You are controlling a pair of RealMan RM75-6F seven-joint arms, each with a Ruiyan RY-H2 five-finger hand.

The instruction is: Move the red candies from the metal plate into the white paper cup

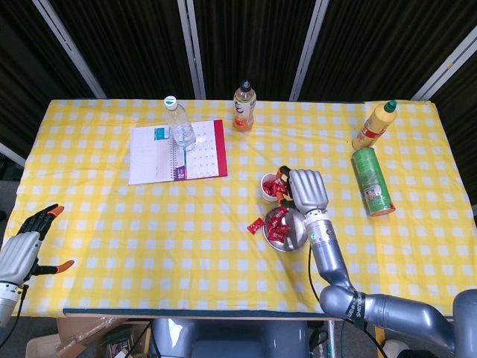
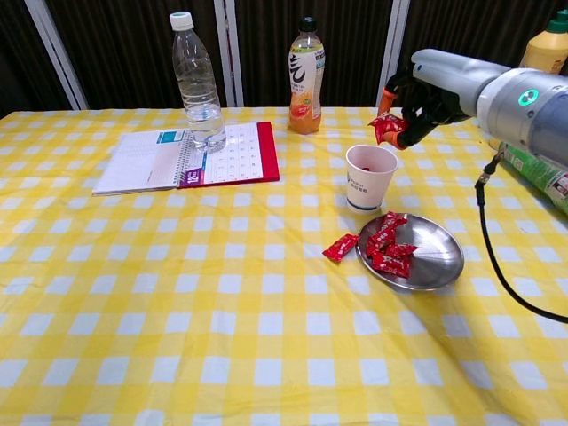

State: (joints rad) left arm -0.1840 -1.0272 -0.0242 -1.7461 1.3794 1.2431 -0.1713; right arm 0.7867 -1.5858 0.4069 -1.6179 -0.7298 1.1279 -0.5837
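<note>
Red candy (image 2: 388, 129) is pinched in the fingertips of the right hand (image 2: 424, 93), held above the white paper cup (image 2: 370, 177). More red candies (image 2: 387, 248) lie below the hand on the metal plate (image 2: 435, 263); one (image 2: 340, 247) lies just off its rim. The left hand (image 1: 22, 250) hovers with fingers spread, holding nothing.

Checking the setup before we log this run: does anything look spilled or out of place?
One red wrapped candy lies on the yellow checked tablecloth, left of the round metal plate, not on it. A green cylindrical canister lies on its side at right.
</note>
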